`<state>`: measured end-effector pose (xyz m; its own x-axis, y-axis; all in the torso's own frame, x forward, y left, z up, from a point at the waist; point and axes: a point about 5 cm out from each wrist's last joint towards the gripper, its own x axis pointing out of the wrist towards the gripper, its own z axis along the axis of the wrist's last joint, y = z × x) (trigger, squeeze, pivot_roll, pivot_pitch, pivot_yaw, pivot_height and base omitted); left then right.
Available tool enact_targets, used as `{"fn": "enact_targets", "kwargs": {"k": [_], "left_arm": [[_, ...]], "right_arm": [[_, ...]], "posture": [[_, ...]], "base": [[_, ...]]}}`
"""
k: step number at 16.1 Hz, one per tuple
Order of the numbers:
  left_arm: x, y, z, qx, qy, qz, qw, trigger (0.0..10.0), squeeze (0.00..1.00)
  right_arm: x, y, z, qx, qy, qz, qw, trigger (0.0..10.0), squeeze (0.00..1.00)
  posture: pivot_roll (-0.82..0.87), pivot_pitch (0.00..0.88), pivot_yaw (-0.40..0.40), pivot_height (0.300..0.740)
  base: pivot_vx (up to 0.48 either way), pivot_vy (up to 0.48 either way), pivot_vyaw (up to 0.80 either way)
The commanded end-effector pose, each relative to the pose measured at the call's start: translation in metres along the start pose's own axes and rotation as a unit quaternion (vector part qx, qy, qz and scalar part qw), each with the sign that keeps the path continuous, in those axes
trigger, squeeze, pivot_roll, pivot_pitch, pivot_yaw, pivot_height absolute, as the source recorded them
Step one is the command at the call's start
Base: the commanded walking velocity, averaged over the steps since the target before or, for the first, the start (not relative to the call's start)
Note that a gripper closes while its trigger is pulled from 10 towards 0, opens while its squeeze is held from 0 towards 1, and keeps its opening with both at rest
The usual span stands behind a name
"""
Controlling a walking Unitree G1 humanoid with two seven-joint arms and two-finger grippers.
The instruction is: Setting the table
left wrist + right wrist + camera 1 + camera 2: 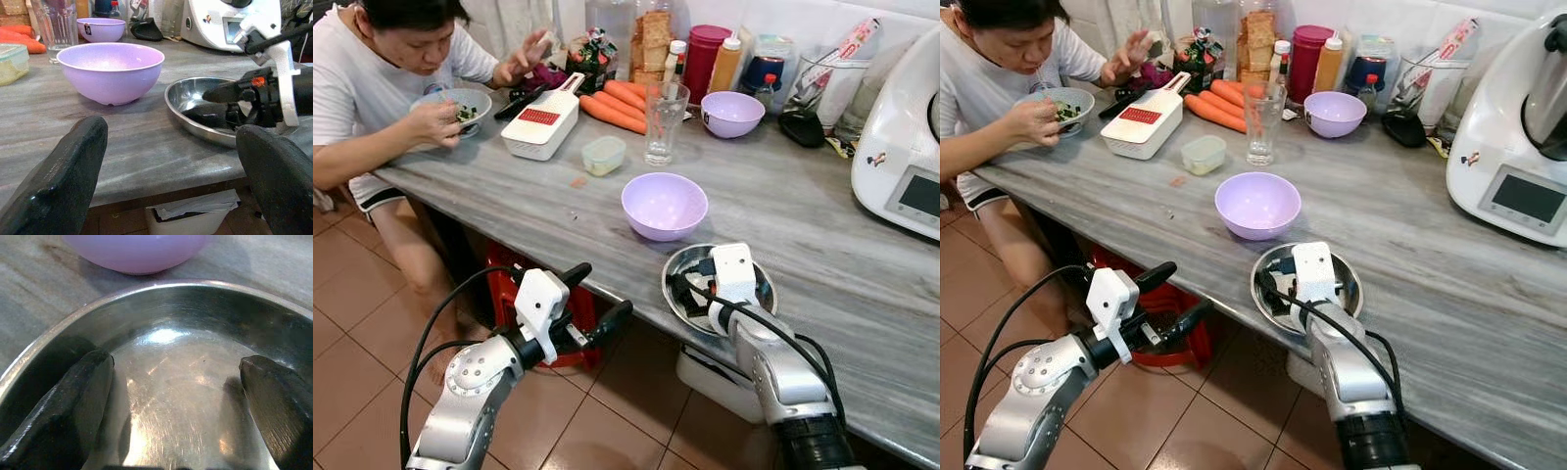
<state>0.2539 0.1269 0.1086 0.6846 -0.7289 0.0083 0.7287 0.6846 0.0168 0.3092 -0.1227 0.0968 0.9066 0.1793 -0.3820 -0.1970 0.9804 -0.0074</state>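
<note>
The grey marble counter (822,235) carried a steel dish (677,294) at its front edge. The right gripper (176,396) sat inside it, jaws spread. The left gripper (597,299) hung off-counter, jaws spread, empty.

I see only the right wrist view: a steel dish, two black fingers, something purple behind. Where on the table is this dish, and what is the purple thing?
Observer: The steel dish sits at the table's near edge; the purple thing is a purple bowl just behind it.
Operator: Is my right claw holding the dish?
Observer: No. The right claw is open, fingers down inside the dish.
Operator: And the left arm?
Observer: The left claw is open, off the table edge, over the floor.
Operator: Anybody near?
Observer: A person sits at the far left end, eating from a bowl.
</note>
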Motion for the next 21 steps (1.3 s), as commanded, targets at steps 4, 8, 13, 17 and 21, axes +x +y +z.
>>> {"fn": "enact_targets", "kwargs": {"k": [4, 8, 13, 17, 21], "left_arm": [[0.0, -0.001, -0.001, 0.005, 0.005, 0.002, 1.0, 10.0, 0.0], [-0.001, -0.001, -0.001, 0.005, 0.007, 0.004, 1.0, 10.0, 0.0], [-0.002, 0.0, -0.002, 0.007, 0.009, 0.006, 1.0, 10.0, 0.0], [-0.002, -0.001, -0.002, 0.007, 0.01, 0.007, 1.0, 10.0, 0.0], [-0.001, -0.001, -0.003, 0.007, 0.011, 0.007, 1.0, 10.0, 0.0]], "right_arm": [[0.007, -0.004, 0.005, 0.013, -0.006, -0.01, 1.0, 10.0, 0.0], [0.013, -0.006, 0.008, 0.018, -0.014, -0.018, 1.0, 10.0, 0.0], [0.019, -0.013, 0.008, 0.019, -0.02, -0.033, 0.999, 10.0, 0.0], [0.024, -0.019, 0.004, 0.02, -0.019, -0.043, 0.999, 10.0, 0.0], [0.028, -0.025, 0.007, 0.022, -0.023, -0.052, 0.998, 10.0, 0.0]], "posture": [[0.01, 0.032, -0.048, 0.74], [0.02, 0.037, -0.045, 0.74], [0.02, 0.041, -0.042, 0.74], [0.02, 0.041, -0.042, 0.74], [0.02, 0.041, -0.042, 0.74]], "base": [[0.0, 0.0, 0.0], [0.0, 0.0, 0.0], [0.0, 0.0, 0.0], [0.0, 0.0, 0.0], [0.0, 0.0, 0.0]]}}
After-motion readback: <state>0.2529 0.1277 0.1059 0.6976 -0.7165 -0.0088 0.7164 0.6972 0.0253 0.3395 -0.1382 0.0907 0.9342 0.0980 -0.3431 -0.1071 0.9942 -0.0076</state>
